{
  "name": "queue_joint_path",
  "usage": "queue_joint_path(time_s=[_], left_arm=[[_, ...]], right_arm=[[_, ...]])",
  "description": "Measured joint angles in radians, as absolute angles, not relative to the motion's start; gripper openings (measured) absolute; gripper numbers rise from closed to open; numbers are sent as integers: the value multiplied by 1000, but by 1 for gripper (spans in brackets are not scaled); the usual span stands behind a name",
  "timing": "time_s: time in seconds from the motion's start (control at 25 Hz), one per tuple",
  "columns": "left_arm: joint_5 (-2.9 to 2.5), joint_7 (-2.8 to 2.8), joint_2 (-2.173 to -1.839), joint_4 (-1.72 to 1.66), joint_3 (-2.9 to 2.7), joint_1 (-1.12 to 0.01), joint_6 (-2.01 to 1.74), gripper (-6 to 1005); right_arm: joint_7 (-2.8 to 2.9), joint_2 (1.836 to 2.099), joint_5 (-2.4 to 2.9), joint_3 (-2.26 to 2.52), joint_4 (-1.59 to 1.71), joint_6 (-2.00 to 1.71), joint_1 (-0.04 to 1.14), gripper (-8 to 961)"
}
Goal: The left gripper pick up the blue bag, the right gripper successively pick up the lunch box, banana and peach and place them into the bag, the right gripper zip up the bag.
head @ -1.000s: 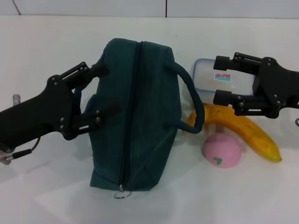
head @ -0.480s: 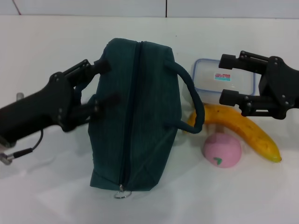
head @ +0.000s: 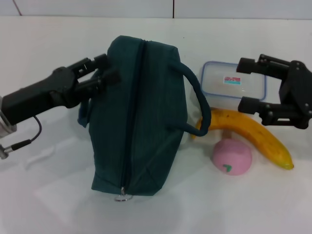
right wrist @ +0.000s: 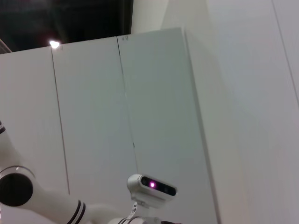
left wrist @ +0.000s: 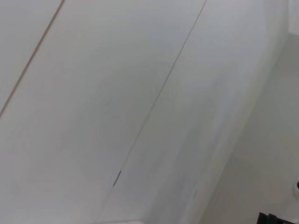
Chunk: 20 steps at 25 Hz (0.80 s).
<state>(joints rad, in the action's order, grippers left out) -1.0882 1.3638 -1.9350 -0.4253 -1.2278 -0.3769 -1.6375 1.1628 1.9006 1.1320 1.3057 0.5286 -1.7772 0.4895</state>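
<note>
The left gripper (head: 105, 73) was at the upper left side of the blue bag (head: 139, 117), its two fingers (head: 100, 61) drawn close together and pinching the near handle, whose loop (head: 84, 113) hung below them against the bag's flank. The bag stood on the white table (head: 48, 185) with its zip (head: 131, 117) running closed along the top ridge and the metal ring pull (head: 123, 198) lying at the end nearest the robot; its base rested flat on the table. The second rope handle (head: 197, 105) arched out on the bag's right side.

The right gripper (head: 248, 84) hovered with its fingers spread wide, over the right end of the lunch box (head: 233, 84) and above the banana (head: 253, 136), holding nothing. The lunch box sat beyond the banana, just beside the bag's right handle. The banana lay slanted with one end near that handle. The peach (head: 232, 157) rested in front of the banana, touching or nearly touching it.

The wrist views showed walls and panels, and the right one also a white robot arm with a camera.
</note>
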Motion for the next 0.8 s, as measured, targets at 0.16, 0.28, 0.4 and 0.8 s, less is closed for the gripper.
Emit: queue_joint_path(time_s=[0.16,0.28,0.4,0.8], left_arm=[[-1088,1367,-1945,-485,-1203,-351,-1641,848],[-1093,1373,-1953,-545,-1201,-319,-1639,848],[-1103,1380,-1960,-597,-1192,-287,-1617,848],[-1335,1450,-2043,-724,-1025,-273,-1537,848]], right_arm=[[1158,1900,1134,1279,529,-1795,483,857],[1158,1900,1136,1275,529,-1797,483,857],[1157,1899,1136,1275,527,-1795,482,857],[1156,1903,1137,1260,528,-1779,485,857]])
